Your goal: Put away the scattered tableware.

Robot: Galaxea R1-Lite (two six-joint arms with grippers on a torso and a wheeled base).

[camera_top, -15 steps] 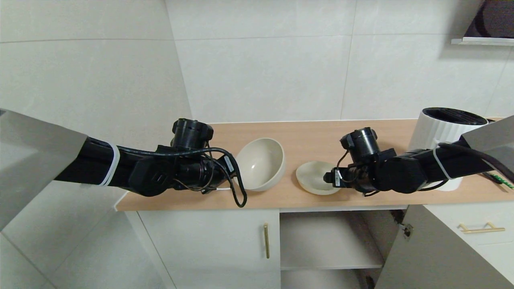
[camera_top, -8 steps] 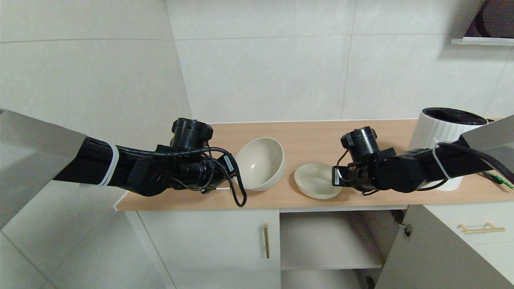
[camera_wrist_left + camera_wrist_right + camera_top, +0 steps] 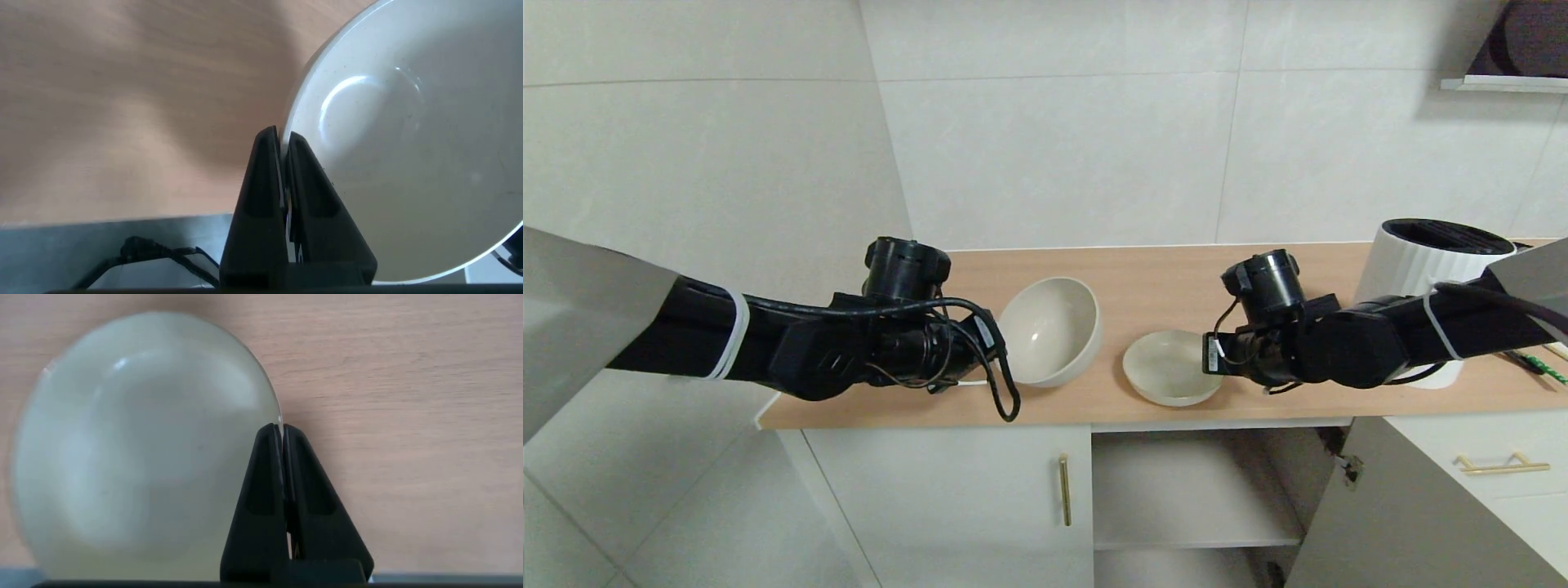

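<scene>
Big cream bowl on the wooden bench, left of centre, tipped onto its side with its mouth facing the left arm and slightly up. It is plain, glossy and deep. Its near rim is pinched between the jaws of the left gripper.

Smaller shallow dish sits just right of the bowl, not touching it, near the bench front edge. It is tilted, mouth up and toward the robot, and looks pale, milky and round. The right gripper jaws pinch its right rim.

White ribbed container stands behind the right arm. Open cabinet shelf is below.
</scene>
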